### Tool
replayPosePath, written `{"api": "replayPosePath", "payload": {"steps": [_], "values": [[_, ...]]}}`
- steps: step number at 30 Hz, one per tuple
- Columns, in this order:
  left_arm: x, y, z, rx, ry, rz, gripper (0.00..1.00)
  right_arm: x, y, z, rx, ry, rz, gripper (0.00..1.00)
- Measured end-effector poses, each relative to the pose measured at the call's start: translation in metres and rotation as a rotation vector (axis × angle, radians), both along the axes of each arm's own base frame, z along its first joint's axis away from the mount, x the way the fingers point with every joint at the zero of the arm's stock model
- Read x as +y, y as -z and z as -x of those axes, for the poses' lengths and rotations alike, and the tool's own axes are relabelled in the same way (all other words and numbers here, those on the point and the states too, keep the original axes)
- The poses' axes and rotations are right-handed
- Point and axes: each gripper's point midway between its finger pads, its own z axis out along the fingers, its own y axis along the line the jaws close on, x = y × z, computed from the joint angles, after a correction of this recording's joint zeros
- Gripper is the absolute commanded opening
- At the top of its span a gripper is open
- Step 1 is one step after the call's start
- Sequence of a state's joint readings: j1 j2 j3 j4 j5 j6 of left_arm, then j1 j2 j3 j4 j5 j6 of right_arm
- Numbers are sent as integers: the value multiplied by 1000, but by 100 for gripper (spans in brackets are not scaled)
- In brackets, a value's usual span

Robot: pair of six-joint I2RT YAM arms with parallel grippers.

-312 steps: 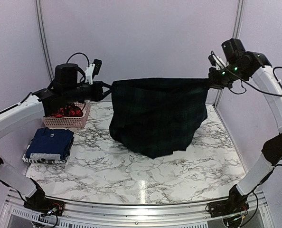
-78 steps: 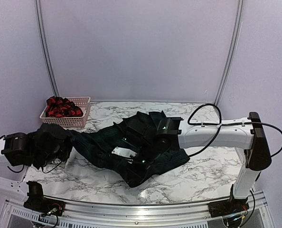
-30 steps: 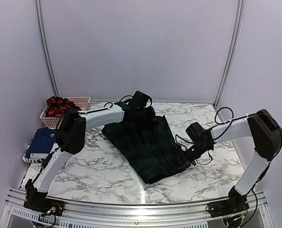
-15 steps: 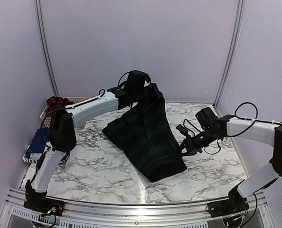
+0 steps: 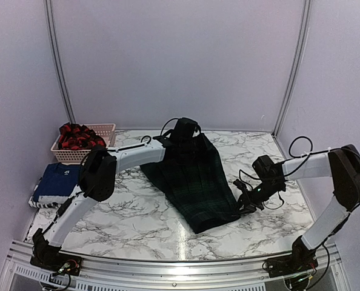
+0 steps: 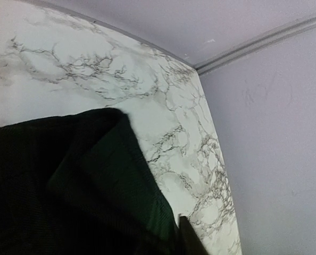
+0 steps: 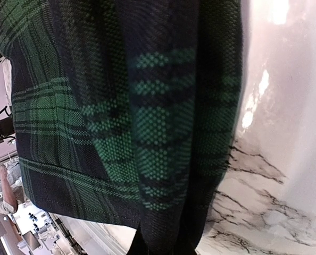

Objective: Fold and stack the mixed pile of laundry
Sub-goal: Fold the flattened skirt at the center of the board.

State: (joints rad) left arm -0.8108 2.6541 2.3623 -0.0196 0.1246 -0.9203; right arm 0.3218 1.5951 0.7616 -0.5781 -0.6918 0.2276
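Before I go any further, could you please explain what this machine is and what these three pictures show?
Two white robot arms are bolted at the near edge of a marble-patterned table. The wide picture comes from a fixed camera above and behind them; the other two come from cameras on each wrist, hence the close-up cloth. A dark green plaid garment lies mid-table. The right hand is shut on its near right edge; the left hand is at its far end, grip unclear. At far left, a pink basket holds red-and-black checked cloth, and a folded navy garment lies nearby.

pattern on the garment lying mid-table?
It's the dark green plaid garment, green bands on near-black; right wrist view shows it best.
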Motion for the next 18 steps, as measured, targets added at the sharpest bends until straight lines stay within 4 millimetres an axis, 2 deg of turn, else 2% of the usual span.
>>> {"api": "replayPosePath", "payload": {"steps": [1, 3, 4, 7, 10, 14, 15, 18], "values": [[1, 4, -1, 4, -5, -5, 61, 0, 0, 0, 1, -1, -3, 2], [5, 7, -6, 5, -21, -9, 92, 1, 0, 1, 5, -2, -6, 12], [8, 6, -9, 2, -31, -9, 98, 1, 0, 1, 7, -2, -7, 16], [16, 0, -16, -24, -54, -33, 99, 0, -2, 1, 11, -4, -2, 32], [32, -8, -20, -48, -72, -86, 99, -2, -15, 0, -5, -8, 15, 42], [65, -36, -6, -77, -75, -174, 99, -6, -49, -18, -118, 0, 51, 44], [74, -48, 2, -92, -66, -191, 99, -7, -56, -24, -150, 3, 57, 43], [92, -78, 20, -123, -34, -202, 99, -5, -68, -34, -194, 5, 47, 42]]}}
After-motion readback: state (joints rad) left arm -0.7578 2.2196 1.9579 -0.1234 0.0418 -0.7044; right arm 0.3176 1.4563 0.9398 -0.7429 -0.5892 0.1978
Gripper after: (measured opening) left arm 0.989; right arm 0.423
